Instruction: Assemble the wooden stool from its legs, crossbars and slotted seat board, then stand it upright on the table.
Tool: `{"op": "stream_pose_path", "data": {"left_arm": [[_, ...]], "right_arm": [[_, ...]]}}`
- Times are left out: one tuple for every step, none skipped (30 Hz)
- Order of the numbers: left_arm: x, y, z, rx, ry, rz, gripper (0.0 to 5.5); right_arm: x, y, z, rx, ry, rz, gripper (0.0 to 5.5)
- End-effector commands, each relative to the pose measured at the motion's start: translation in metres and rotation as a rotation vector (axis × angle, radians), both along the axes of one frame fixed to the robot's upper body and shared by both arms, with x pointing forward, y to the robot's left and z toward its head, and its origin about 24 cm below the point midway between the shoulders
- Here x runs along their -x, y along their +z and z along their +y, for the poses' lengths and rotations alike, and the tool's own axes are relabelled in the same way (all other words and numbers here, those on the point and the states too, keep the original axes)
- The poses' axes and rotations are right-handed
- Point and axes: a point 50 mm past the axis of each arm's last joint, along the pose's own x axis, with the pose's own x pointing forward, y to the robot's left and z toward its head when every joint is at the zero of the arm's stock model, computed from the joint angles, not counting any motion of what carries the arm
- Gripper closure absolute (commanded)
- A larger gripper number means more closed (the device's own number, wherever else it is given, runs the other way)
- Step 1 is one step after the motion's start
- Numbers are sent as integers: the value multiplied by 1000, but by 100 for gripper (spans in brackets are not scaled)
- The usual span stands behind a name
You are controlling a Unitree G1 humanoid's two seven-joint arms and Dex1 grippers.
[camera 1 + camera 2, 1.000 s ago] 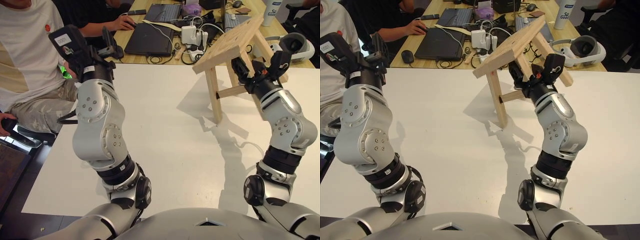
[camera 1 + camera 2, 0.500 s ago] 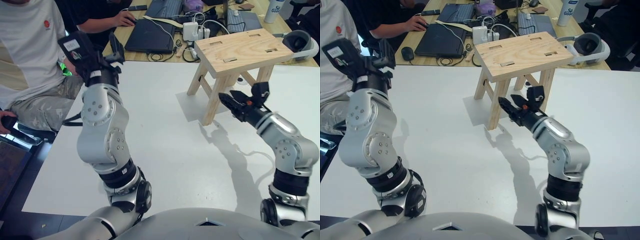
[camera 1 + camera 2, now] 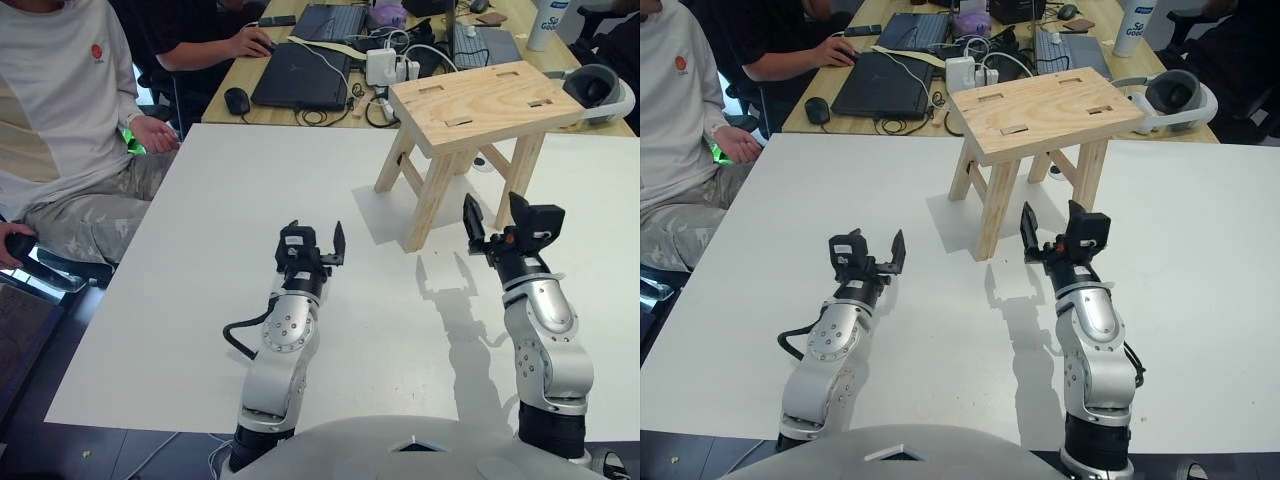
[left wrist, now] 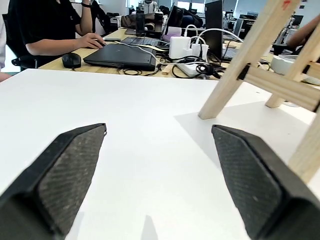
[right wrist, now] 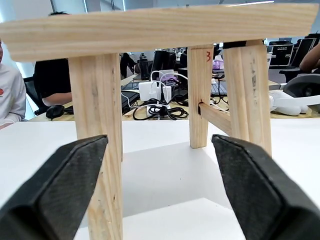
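The wooden stool [image 3: 470, 110] stands upright on its legs at the far middle-right of the white table [image 3: 200, 300], its slotted seat board on top. A crossbar [image 5: 216, 116] joins the near and far legs on each side. My right gripper [image 3: 495, 222] is open just in front of the stool's near legs, touching nothing; a near leg [image 5: 100, 145] stands between its fingers in the right wrist view. My left gripper [image 3: 312, 240] is open low over the table, to the left of the stool, with nothing held. In the left wrist view its pads [image 4: 70, 175] frame bare table, with the stool's legs off to the right.
Behind the table runs a desk with a laptop [image 3: 300, 75], a mouse [image 3: 237, 100], cables and a power adapter [image 3: 385, 68], and a VR headset at the far right. People sit at the far left [image 3: 60, 120].
The stool went from tilted in my right gripper to standing upright, released. Both arms came down; the left dropped from high at the left to low over the table.
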Motion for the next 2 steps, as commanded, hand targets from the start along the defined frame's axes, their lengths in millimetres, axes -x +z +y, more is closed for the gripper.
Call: {"op": "stream_pose_path", "data": {"left_arm": [[1,-2,-1,16,1,-14,158],[1,-2,-1,12,0,-17,158]], "right_arm": [[3,-3,5,4,-13,-1,165],[3,-3,5,2,-17,0,165]]}}
